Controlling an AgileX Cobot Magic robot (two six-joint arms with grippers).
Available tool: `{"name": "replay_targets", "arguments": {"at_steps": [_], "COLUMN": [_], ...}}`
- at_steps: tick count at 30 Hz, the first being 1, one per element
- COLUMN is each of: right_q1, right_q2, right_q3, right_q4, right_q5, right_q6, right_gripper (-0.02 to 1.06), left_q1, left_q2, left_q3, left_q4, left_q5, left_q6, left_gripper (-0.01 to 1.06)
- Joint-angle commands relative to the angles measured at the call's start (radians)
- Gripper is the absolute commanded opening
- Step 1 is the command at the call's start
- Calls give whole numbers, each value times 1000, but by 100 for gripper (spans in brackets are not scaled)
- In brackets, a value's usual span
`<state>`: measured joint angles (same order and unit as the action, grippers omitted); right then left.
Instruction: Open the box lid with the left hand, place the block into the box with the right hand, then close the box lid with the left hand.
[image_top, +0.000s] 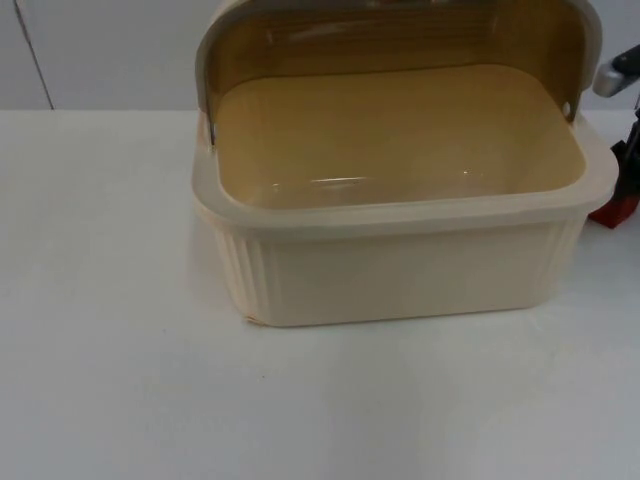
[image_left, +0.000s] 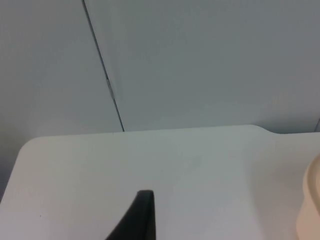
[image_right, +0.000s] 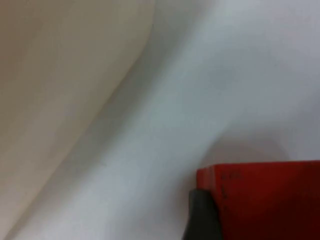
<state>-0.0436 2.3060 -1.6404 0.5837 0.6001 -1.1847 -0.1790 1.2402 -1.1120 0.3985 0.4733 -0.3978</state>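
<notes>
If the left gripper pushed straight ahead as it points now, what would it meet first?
Probably bare white table, then the grey partition wall; the cream box sits off to the side. Depth is uncertain.

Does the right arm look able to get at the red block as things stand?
Probably yes. The right gripper is already down at the block, beside the box, and in the right wrist view a fingertip lies against the block's face. Whether it grips yet is unclear.

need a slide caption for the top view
Cream box open and empty, lid raised; right claw at red block beside it.
</notes>
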Motion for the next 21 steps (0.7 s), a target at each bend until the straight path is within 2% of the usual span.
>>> {"name": "replay_targets", "arguments": {"at_steps": [1, 6, 15, 17, 19, 20, 21], "right_q1": [-5, -5, -29, -32, -32, -32, -32], "right_q2": [-31, -128, -398, -464, -545, -610, -632], "right_q3": [-3, -3, -3, -3, -3, 3, 11], "right_q4": [-4, -23, -42, -78, -168, -227, -243], "right_q5": [12, 30, 138, 143, 155, 164, 159], "right_q6": [8, 45, 155, 195, 302, 395, 430], "right_gripper": [0, 0, 0, 0, 0, 0, 0], "left_q1": [4, 4, 4, 4, 4, 4, 4], "left_q2": [-2, -2, -2, -2, -2, -2, -2], "left_q3": [0, 0, 0, 0, 0, 0, 0], "left_q4": [8, 8, 8, 8, 8, 7, 5], "left_q5": [-14, -14, -14, -14, -14, -12, -12], "left_q6": [-1, -1, -1, -1, -1, -1, -1], "left_gripper": [105, 105, 105, 105, 105, 105, 105]}}
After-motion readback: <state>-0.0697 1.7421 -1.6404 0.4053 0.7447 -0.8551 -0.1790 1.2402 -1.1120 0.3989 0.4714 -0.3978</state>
